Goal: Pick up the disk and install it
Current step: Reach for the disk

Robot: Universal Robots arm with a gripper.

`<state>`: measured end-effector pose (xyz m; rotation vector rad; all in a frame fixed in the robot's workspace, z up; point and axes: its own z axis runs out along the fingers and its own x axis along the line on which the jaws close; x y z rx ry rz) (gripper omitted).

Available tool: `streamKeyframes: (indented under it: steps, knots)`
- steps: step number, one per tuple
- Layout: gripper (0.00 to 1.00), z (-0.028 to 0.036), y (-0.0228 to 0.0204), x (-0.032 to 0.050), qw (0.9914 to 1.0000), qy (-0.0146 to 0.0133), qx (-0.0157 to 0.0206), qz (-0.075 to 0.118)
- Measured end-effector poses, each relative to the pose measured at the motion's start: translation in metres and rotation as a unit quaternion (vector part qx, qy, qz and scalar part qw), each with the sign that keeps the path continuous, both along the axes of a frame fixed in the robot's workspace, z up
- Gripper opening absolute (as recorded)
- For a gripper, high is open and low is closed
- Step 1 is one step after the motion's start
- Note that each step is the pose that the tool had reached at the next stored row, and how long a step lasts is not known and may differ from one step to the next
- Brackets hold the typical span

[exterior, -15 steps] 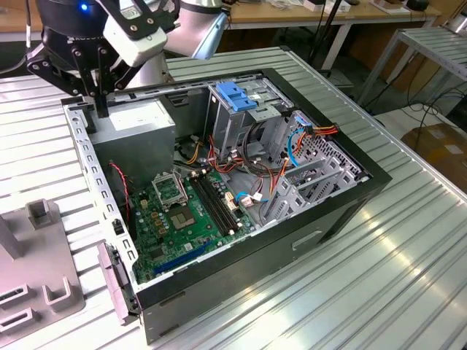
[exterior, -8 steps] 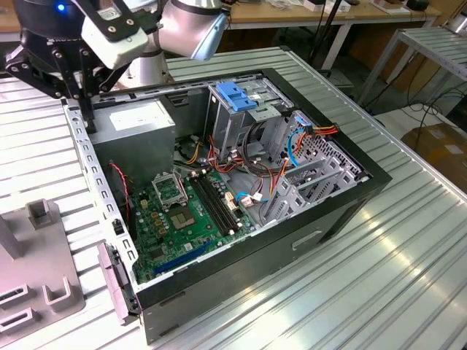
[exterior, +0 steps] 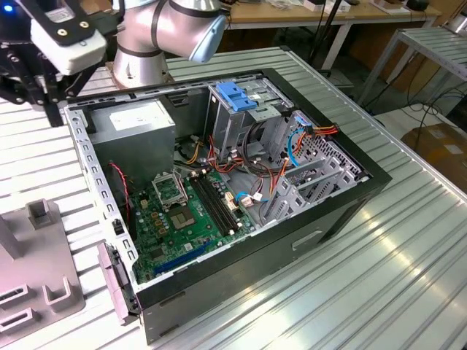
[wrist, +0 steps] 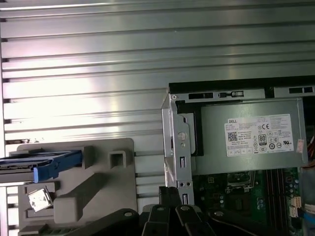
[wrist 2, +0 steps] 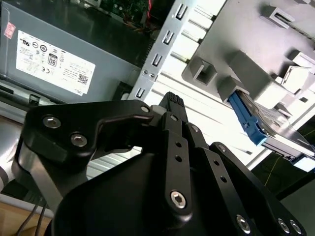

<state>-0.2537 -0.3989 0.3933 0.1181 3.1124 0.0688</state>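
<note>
1. The disk [wrist: 44, 164], silver metal edged with blue rails, sits in a grey holding fixture [wrist: 98, 191]. It is well apart from my gripper [wrist: 170, 195], on the side facing away from the computer. One railed edge juts clear of the fixture, which I judge is meant to present the disk in a fixed pose for a clean grasp.
2. The gripper is clenched on nothing. It hangs above the work surface with its tips over the metal rim [wrist: 178, 147] of the open computer case [exterior: 328, 211], roughly between fixture and machine.
3. On the gripper's other side, just inside that rim, lies the grey power supply [wrist: 246, 142] with its white label up. The green motherboard [wrist: 236, 196] is beyond it.
4. In the exterior view the case rests on its side, panel off, on the ribbed aluminium table [exterior: 408, 277]. By my reading, that is so its bays can be reached from above.
5. The tall drive cage [exterior: 233, 124] with its wide blue latch [exterior: 237, 95] stands past the power supply, well away from the gripper.
6. The disk is not yet picked up, so none of the installation is done.
</note>
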Motion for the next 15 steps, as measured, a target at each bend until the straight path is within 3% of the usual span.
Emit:
streamKeyframes:
  steps: [11, 15]
  knots:
    - [0.1, 0.0, 0.0001, -0.0598, 1.0, 0.0, 0.0006, 0.0]
    - [0.1, 0.0, 0.0001, -0.0756, 1.0, 0.0, 0.0007, 0.0]
